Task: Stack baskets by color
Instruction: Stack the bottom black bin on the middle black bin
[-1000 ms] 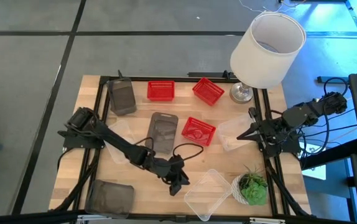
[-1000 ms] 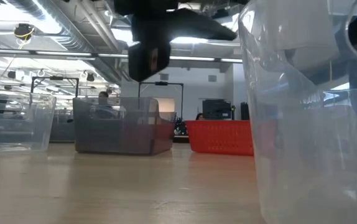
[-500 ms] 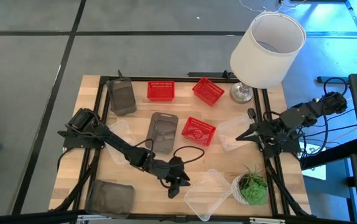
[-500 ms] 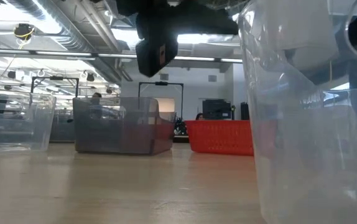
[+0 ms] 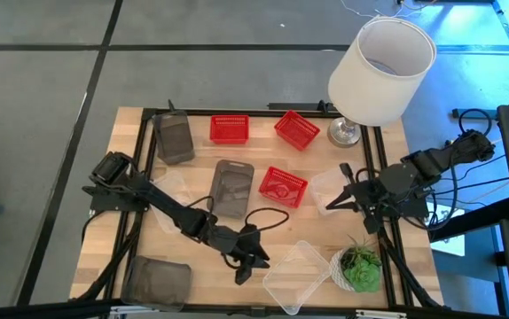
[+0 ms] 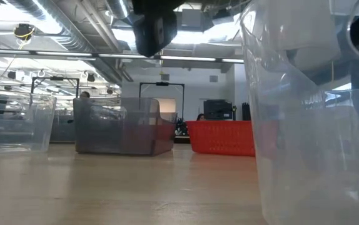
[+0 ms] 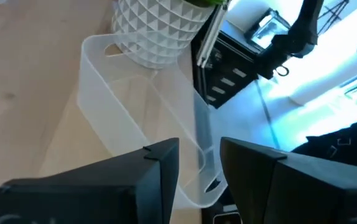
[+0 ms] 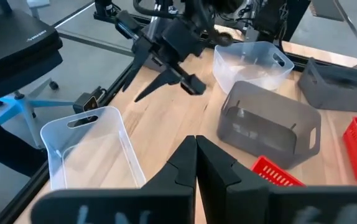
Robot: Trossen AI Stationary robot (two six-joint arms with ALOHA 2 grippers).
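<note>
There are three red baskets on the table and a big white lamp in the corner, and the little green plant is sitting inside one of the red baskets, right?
Not quite. The green plant sits in its own white pot near the table's edge, beside a clear basket, not inside a red one. The high view shows it. The three red baskets and the white lamp are right.

Bright, even overhead light on my pale wooden tabletop (image 5: 184, 252); ceiling strip lights (image 6: 204, 37) glare; nearest clear plastic basket (image 6: 311, 119) blurred.

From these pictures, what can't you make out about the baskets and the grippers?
- High view: left gripper too small to show its gap beside the clear basket.
- Low view: a near clear basket blocks everything behind it.
- High view: whether the grey basket is a stack.
</note>
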